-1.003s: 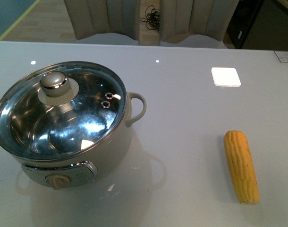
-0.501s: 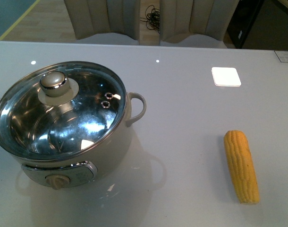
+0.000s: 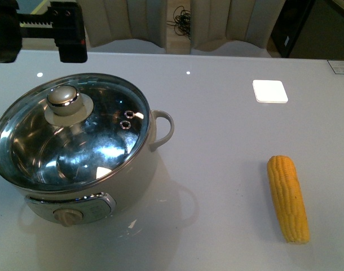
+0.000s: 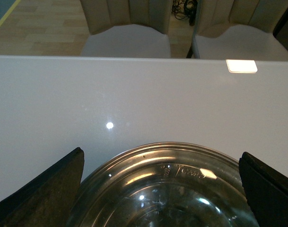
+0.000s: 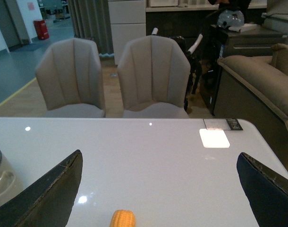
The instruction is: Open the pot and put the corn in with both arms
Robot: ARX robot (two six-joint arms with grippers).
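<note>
The cream-white pot [image 3: 135, 169] stands at the table's left with its glass lid [image 3: 98, 141] on and the lid's knob [image 3: 64, 97] on top. The yellow corn [image 3: 289, 197] lies on the table at the right, far from the pot. My left arm [image 3: 48, 28] hangs above the pot's far side. In the left wrist view my left gripper [image 4: 163, 189] is open, its fingers wide apart above the lid's rim [image 4: 148, 156]. My right gripper [image 5: 163, 194] is open and empty above the table, with the corn's tip [image 5: 122, 218] and the pot's handle [image 5: 3, 182] below it.
A white square patch [image 3: 269, 91] lies on the table at the back right. A small label [image 3: 341, 66] sits at the right edge. Two beige chairs [image 5: 111, 80] stand behind the table's far edge.
My left arm has come into the front view at the top left, above the pot's far side. The pot, its lid and the corn have not moved.
</note>
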